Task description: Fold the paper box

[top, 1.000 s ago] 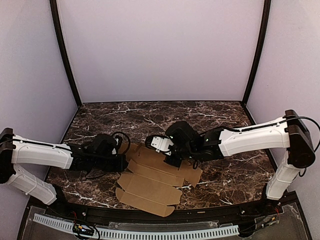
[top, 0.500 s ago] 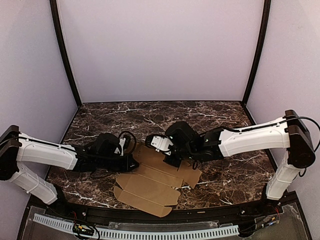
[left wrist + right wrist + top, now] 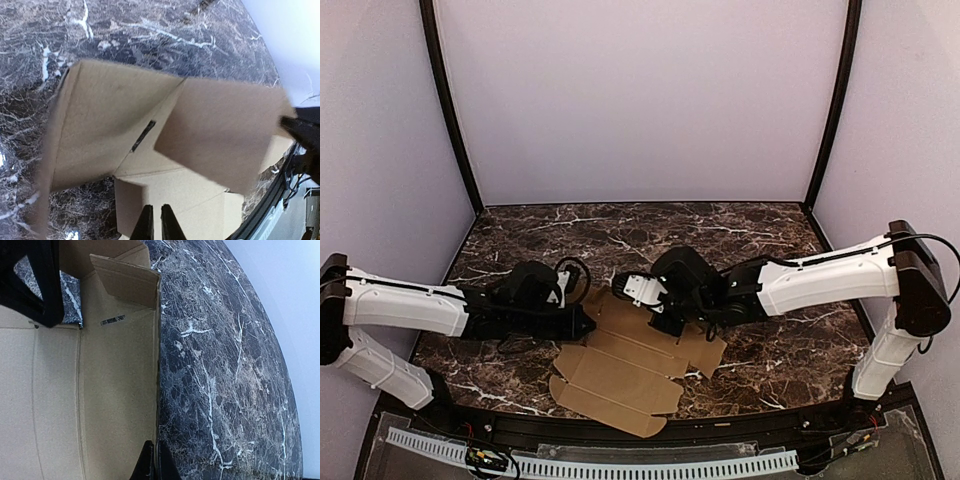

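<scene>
The paper box (image 3: pixel 620 368) is a partly folded tan die-cut sheet on the dark marble table between my arms. My left gripper (image 3: pixel 586 322) sits low at the sheet's left edge. In the left wrist view its fingertips (image 3: pixel 155 222) are shut with nothing between them, just above a creased panel (image 3: pixel 185 195), and a flap (image 3: pixel 225 135) stands raised and blurred. My right gripper (image 3: pixel 667 322) is at the sheet's far edge. In the right wrist view it (image 3: pixel 152 462) is shut on the rim of a long panel (image 3: pixel 115 385), with a small end flap (image 3: pixel 127 282) tilted up.
The marble table (image 3: pixel 620 235) is enclosed by pale walls at the back and both sides. A black rail (image 3: pixel 620 425) runs along its near edge. The left arm's black end (image 3: pixel 37 280) shows at the top left of the right wrist view.
My left arm has slid right, up to the sheet's left edge. The sheet has shifted slightly. My right gripper has stayed at the far edge.
</scene>
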You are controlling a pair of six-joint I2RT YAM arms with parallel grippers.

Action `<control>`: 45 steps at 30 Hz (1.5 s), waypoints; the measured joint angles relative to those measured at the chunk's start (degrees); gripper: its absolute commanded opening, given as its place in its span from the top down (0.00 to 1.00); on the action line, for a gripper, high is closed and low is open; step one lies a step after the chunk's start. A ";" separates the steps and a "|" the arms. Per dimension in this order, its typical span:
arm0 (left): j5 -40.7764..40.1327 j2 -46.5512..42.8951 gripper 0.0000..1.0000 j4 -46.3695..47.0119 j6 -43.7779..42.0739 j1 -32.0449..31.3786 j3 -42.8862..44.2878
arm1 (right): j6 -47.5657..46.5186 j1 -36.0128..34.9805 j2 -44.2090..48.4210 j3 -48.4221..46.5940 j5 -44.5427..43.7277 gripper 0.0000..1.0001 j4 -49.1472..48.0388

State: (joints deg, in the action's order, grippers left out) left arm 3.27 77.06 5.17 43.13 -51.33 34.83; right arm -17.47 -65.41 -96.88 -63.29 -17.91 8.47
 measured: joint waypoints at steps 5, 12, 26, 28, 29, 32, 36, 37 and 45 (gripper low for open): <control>-2.93 -6.45 0.89 -7.52 -2.51 -0.02 4.42 | -1.57 -0.09 0.00 1.53 -0.81 1.00 -0.90; -8.81 -15.65 0.87 -16.26 -5.66 -0.02 7.39 | -5.90 -0.33 0.00 3.32 -2.73 1.00 -2.82; -19.26 -24.83 0.86 -24.65 -7.80 0.33 0.70 | -18.10 -3.63 0.00 8.26 -5.53 1.00 -13.09; -18.84 -26.10 0.82 -24.55 -7.65 0.63 -1.42 | -20.02 -4.11 0.00 9.22 -6.19 1.00 -14.78; -18.25 -26.84 0.81 -24.11 -7.45 0.74 -2.82 | -20.63 -4.26 0.00 9.57 -6.36 1.00 -15.37; -15.78 -28.46 0.77 -21.79 -6.64 1.01 -6.93 | -22.62 -4.74 0.00 10.58 -6.58 1.00 -17.44; -11.50 -28.72 0.76 -16.72 -5.57 1.38 -11.87 | -24.11 -5.11 0.04 11.08 -6.47 1.00 -18.88; -10.19 -28.68 0.76 -14.86 -5.35 1.46 -13.11 | -24.30 -5.16 0.04 11.17 -6.36 1.00 -19.17; -1.42 -25.31 0.76 -2.91 -4.68 1.68 -16.46 | -25.11 -5.38 1.03 11.58 -6.34 1.00 -19.52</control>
State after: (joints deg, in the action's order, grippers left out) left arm 1.85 51.75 2.26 38.46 -49.65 18.37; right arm -42.59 -70.78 -95.85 -51.70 -24.25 -11.05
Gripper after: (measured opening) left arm 0.245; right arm 0.005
